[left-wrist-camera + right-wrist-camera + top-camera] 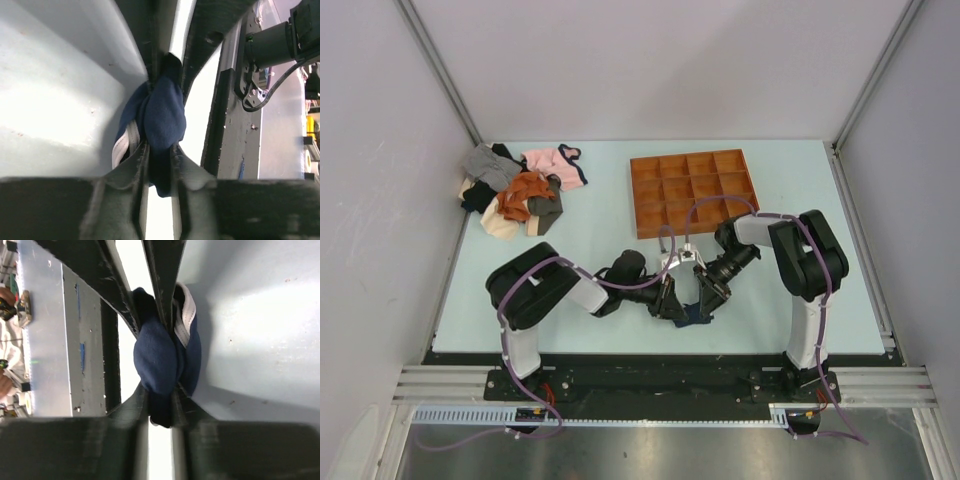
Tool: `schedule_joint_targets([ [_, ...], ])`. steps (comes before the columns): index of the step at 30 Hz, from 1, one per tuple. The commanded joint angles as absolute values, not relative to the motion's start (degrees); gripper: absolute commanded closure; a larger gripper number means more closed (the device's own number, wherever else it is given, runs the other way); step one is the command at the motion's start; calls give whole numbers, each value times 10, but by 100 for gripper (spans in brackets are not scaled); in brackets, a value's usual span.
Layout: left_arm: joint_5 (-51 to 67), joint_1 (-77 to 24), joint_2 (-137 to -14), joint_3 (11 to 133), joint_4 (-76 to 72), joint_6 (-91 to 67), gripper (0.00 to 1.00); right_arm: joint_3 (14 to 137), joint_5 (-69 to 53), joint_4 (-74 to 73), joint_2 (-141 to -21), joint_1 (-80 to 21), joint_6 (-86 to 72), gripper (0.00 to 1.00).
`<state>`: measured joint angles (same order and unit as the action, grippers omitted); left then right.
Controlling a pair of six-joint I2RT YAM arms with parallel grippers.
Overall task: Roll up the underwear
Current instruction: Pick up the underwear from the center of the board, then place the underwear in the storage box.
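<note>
The underwear [692, 316] is a bunched navy blue roll with white trim, held between both grippers near the table's front edge. In the left wrist view the navy fabric [162, 117] bulges from my left gripper [159, 165], which is shut on it. In the right wrist view the same roll [162, 360] shows its white trim and my right gripper [161, 407] is shut on its other end. In the top view the left gripper [670, 300] and right gripper [708, 296] meet tip to tip over the roll.
A brown wooden tray [693, 191] with many compartments lies behind the grippers. A pile of garments [520, 190], pink, orange, grey and cream, lies at the back left. The table's front edge with black rail [650, 352] is just below the roll.
</note>
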<state>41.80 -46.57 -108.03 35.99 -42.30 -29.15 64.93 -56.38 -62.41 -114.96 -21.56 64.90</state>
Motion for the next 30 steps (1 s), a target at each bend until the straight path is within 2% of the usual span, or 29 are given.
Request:
schedule_joint_targets([
  [1,319,-454,-1072,323,-330,-270,73,646,-552,-643,-1152,-215,645,95],
  [2,313,-454,-1061,313,-336,-272,68,647,-554,-645,-1148,-212,649,99],
  [3,298,-453,-1044,307,-345,-275,59,647,-557,-646,-1145,-206,651,100],
  [5,283,-450,-991,295,-345,-276,50,647,-569,-656,-1140,-198,670,100],
  [8,251,-447,-909,287,-327,-264,42,647,-586,-672,-1128,-189,695,100],
  [18,148,-417,-660,254,-193,-204,29,649,-602,-627,-1035,-156,662,100],
  [26,86,-347,-458,232,-64,-199,11,683,-538,-486,-934,-73,487,100],
  [29,59,-345,-396,250,-18,-227,0,717,-493,-387,-925,-27,375,100],
  [30,61,-345,-387,259,-4,-228,0,725,-462,-343,-926,-5,354,100],
])
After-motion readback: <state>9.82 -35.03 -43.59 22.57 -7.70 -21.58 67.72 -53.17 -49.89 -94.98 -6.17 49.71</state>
